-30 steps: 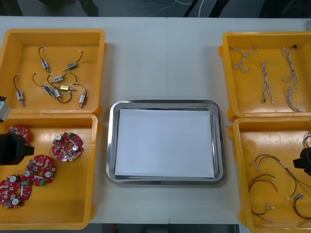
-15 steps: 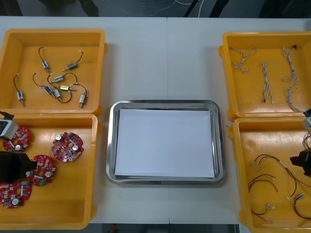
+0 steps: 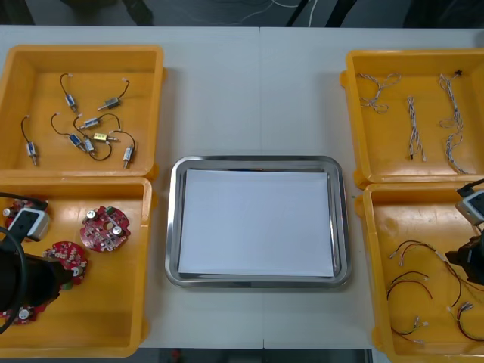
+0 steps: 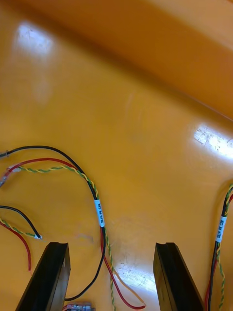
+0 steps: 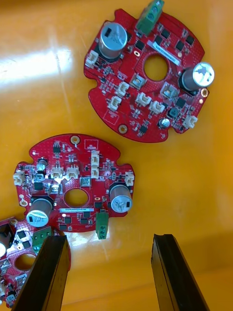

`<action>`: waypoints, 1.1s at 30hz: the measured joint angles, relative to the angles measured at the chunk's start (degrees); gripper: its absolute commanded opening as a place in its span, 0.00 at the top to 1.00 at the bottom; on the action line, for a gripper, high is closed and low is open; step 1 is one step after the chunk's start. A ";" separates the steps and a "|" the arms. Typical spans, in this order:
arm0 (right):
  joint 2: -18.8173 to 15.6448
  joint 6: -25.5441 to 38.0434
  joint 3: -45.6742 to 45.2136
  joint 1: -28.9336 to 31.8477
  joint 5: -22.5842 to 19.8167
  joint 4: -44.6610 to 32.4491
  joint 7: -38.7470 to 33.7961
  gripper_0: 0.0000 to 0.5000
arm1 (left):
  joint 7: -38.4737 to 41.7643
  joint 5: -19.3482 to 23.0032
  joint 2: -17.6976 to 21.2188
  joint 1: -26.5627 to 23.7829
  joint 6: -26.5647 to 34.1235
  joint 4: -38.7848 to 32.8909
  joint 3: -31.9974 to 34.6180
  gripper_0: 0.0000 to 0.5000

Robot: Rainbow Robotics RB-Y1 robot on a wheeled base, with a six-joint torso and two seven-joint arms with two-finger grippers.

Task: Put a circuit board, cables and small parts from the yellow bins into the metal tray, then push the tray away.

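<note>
Since tray holds nothing yet, whole job left. Left fingers apart; board just ahead of tips, not touched. Right fingers apart; red-yellow cable runs between them, not gripped. Small parts lie in bin beyond left fingers. Blue-white cables lie beyond right fingers. Push comes last.

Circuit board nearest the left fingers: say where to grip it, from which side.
Come straight down from above: the circuit board lies flat on the yellow bin floor, leaving no way under. Probably pinch its rim by the green connector, the edge facing the open left fingers, clear of the neighbouring board. The right fingers stand open over cables.
</note>
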 measured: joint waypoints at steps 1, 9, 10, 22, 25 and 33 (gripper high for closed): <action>-0.25 -0.18 0.14 0.00 0.00 0.34 0.00 0.00 | 0.00 -0.39 0.30 0.04 -0.74 0.10 -0.61 0.00; -2.03 -0.71 2.68 -0.55 0.07 3.20 0.00 0.00 | 0.00 -2.65 2.02 0.04 -8.07 3.86 -5.33 0.00; -2.04 -0.71 3.08 -0.89 0.08 3.84 0.00 0.00 | 0.00 -3.04 2.14 0.04 -8.74 4.31 -5.90 0.00; -2.07 -0.73 7.50 -5.69 0.69 8.71 0.00 0.00 | 0.00 -5.46 2.58 0.03 -11.89 6.55 -9.08 0.00; -2.18 -0.73 8.42 -6.53 0.97 9.15 0.00 0.00 | 0.00 -5.76 2.63 0.01 -13.42 7.79 -10.03 0.00; -3.33 -0.73 10.27 -6.98 3.90 9.25 0.00 0.00 | 0.00 -6.40 2.67 -0.01 -14.22 8.67 -11.46 0.00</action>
